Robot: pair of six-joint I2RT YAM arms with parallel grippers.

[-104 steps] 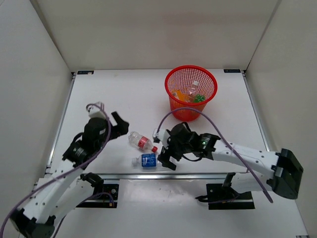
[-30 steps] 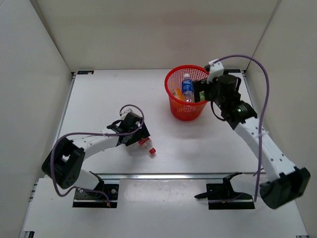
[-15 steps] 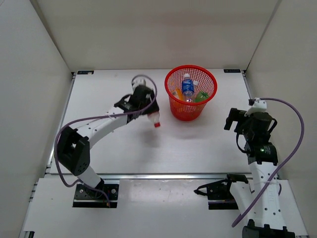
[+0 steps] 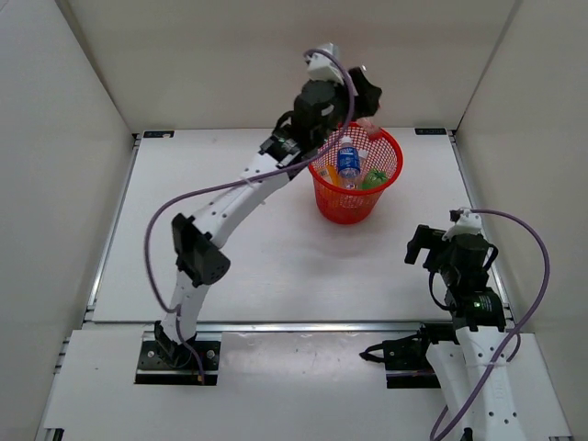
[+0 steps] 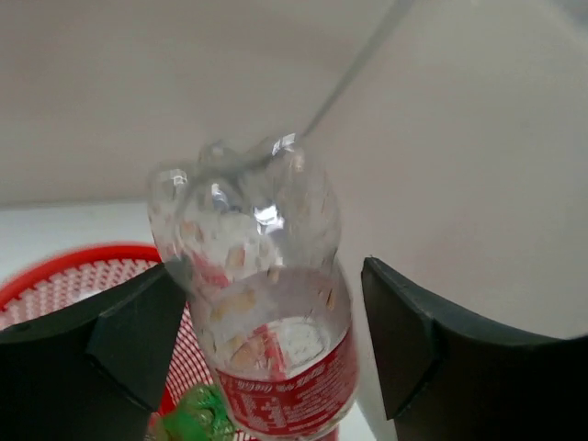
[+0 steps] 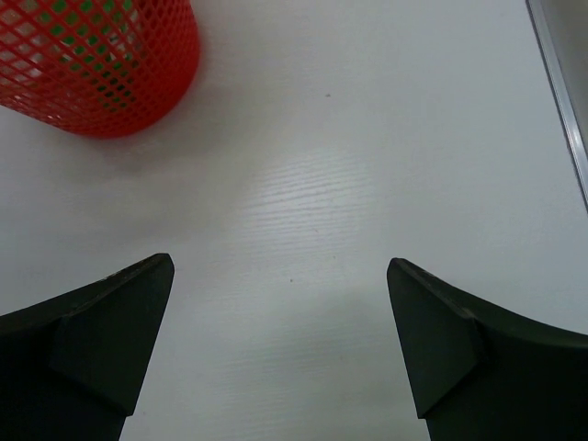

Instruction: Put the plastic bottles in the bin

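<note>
The red mesh bin (image 4: 333,200) stands at the back of the table and holds a blue-label bottle (image 4: 347,162), an orange bottle (image 4: 329,174) and a green bottle (image 4: 370,180). My left gripper (image 4: 366,92) is raised over the bin's far rim. In the left wrist view the clear bottle with the red label (image 5: 276,367) lies between the open jaws of the left gripper (image 5: 271,268), with gaps on both sides at the label, above the bin (image 5: 64,276). My right gripper (image 4: 416,245) is open and empty, low over bare table (image 6: 280,303), right of and nearer than the bin (image 6: 101,64).
White walls enclose the table on three sides; the left gripper is close to the back wall. A metal rail (image 6: 560,83) runs along the table's right edge. Purple cables loop off both arms.
My left arm has swung the red-label bottle from left of the bin up over its far rim, and the jaws have parted. The right arm has moved to the right side of the table.
</note>
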